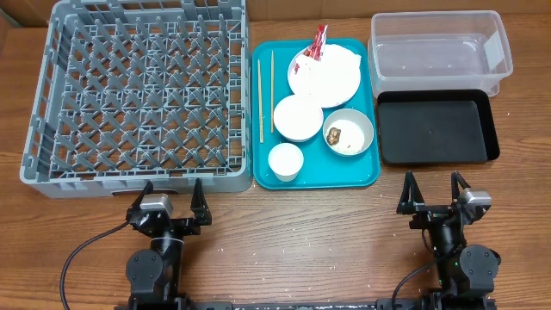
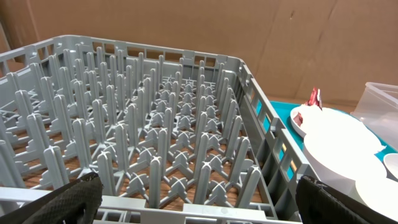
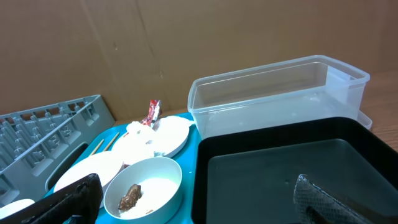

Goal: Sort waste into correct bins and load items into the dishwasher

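The left end effector point(image 1: 172, 185) and right end effector point(image 1: 432, 178) gaped wide, empty, by the counter's point(image 1: 327, 241) near edge. The grey pegged plastic rack point(image 1: 39, 112) sat far-left; smooth round white dishes point(image 1: 297, 116) lay on the teal tray point(image 1: 372, 168) mid-counter.

No legible text, brand or number anywhere; red wrapper point(image 1: 320, 40) markings too small to read.

Qty: 1 grey dish rack point(image 1: 142, 95), 1 teal tray point(image 1: 318, 175), 1 clear tub point(image 1: 498, 53), 1 black tray point(image 1: 435, 129). Dishes: 1 plate point(image 1: 331, 83), 2 bowls point(image 1: 298, 117), 1 cup point(image 1: 286, 161). 2 chopsticks point(image 1: 261, 99). Waste: 1 red wrapper point(image 1: 319, 43), 1 napkin point(image 3: 140, 132), 1 brown lump point(image 1: 334, 134).
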`<state>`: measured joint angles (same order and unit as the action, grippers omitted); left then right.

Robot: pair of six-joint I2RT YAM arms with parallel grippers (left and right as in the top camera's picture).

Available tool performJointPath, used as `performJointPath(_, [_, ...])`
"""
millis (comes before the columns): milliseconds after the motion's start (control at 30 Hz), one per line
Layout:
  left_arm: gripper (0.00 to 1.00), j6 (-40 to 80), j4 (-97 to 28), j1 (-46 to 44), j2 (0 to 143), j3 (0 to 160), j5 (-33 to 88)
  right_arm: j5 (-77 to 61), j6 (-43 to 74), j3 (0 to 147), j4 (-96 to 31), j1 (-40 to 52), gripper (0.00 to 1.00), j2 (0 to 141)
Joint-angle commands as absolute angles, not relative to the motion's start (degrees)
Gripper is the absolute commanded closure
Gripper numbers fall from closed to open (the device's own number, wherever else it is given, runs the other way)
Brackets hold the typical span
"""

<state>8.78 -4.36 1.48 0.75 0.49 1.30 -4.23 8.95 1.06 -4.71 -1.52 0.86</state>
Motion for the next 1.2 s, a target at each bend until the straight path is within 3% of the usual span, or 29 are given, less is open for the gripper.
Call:
performJointPath(0, [0.00,7.70,-4.45,1.19,0.25,0.30,1.06,-4.10,8.73,0.47,-4.43,-1.56,0.00,0.45])
performJointPath(867, [0.00,7.70,-4.45,1.19,0.25,0.30,1.06,-7.14,8.93,1.04,-3.68,-1.56,0.00,0.45])
performJointPath(1167, [0.00,7.70,-4.45,1.19,0.25,0.30,1.06,-12.95,8.86,18.94,-7.40,-1.56,0.00,7.05])
